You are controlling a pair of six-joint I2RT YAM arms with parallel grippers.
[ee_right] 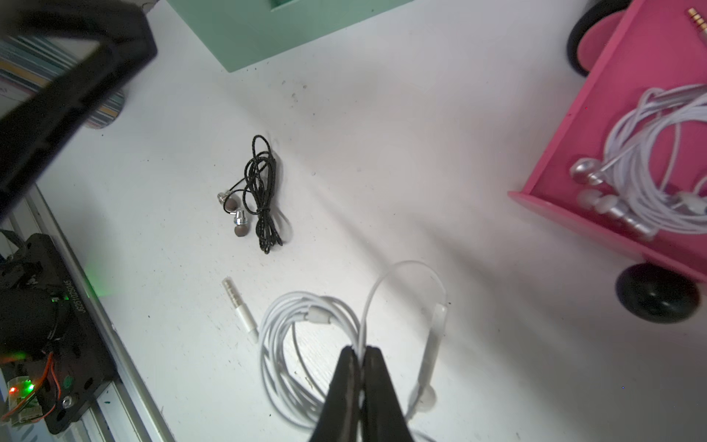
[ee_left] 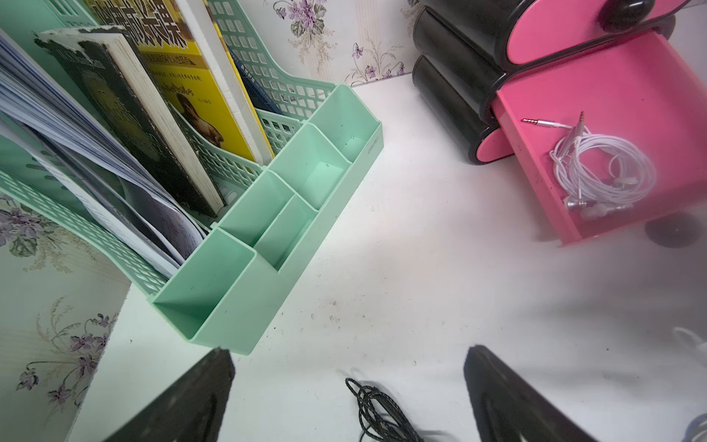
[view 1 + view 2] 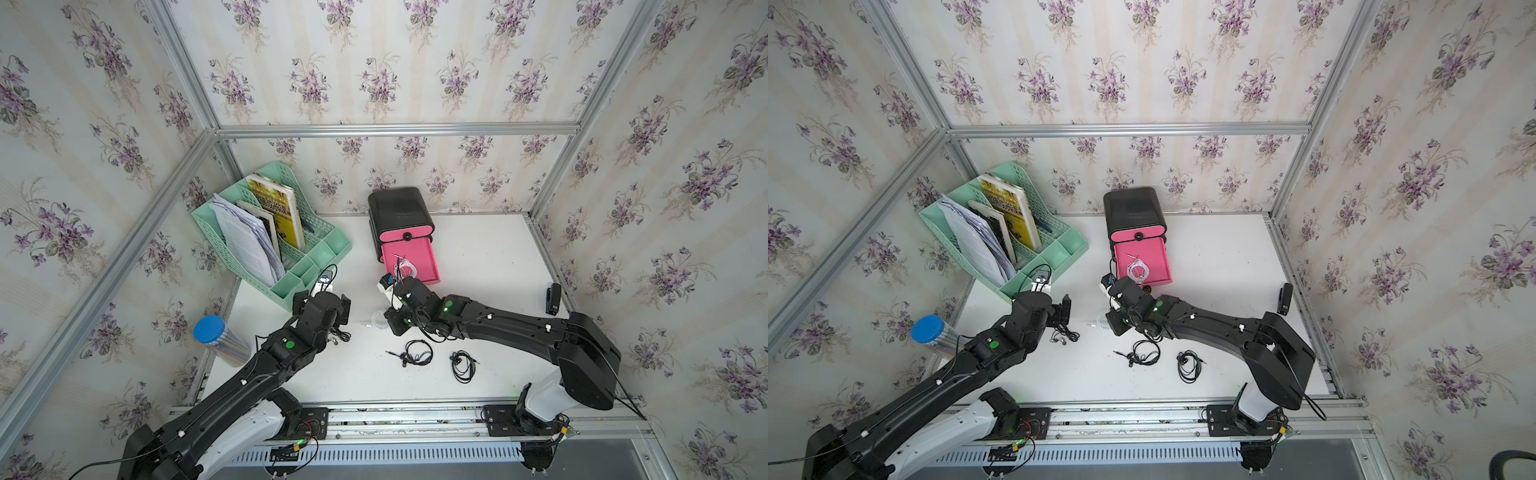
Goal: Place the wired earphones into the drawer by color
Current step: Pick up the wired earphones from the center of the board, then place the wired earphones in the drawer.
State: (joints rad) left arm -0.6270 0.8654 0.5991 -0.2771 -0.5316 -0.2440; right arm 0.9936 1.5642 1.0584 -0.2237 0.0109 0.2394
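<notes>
Right fingers (image 1: pixel 344 382) clamped shut on a white earphone coil (image 1: pixel 290 344) above the desk (image 1: pixel 421 153); left fingers (image 2: pixel 183 402) gaped empty.
Pink drawer (image 1: pixel 597 95) held white earphones (image 1: pixel 650 160); a black braided set (image 1: pixel 262 191) and two other black sets (image 3: pixel 417 355), (image 3: pixel 463 365) lay unsorted.

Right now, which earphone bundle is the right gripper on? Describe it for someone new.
Find the open pink drawer. Above the table in front of it hangs a white coiled bundle, pinched by the right gripper. Other loose bundles are black; the other white cables sit inside the drawer.
</notes>
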